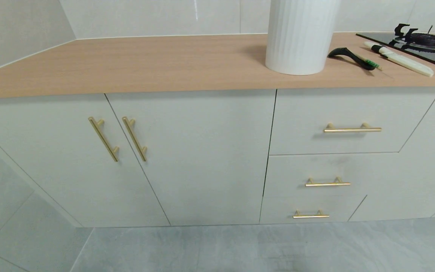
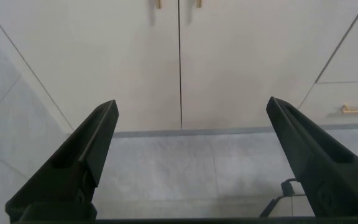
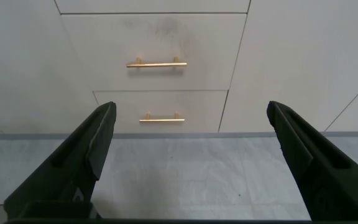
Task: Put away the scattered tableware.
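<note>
Tableware lies up on the wooden counter (image 1: 145, 60), and I place it all from the tall white pot (image 1: 300, 37) that stands there. A black peeler (image 1: 347, 54) lies just beside the pot, on the side where the stove (image 1: 425, 39) is. A long cream knife (image 1: 400, 60) lies past the peeler, farther from the pot and close to the stove's edge (the two do not seem to touch).

Right under the pot I see the top drawer (image 1: 349, 113), shut, with its gold bar. The middle drawer (image 1: 327, 166) and the bottom drawer (image 1: 312, 206) are under it, shut too. Lower than the pot and off to its left are two cupboard doors (image 1: 187, 158), closed, with their gold handles side by side.

My left gripper (image 2: 191, 104) hangs low over the grey floor (image 1: 240, 245), far below the pot, and faces the cupboard doors. Its fingers are spread wide with nothing between them. My right gripper (image 3: 190, 107) is also low over the floor, faces the two lower drawers, and is spread wide and holds nothing.
</note>
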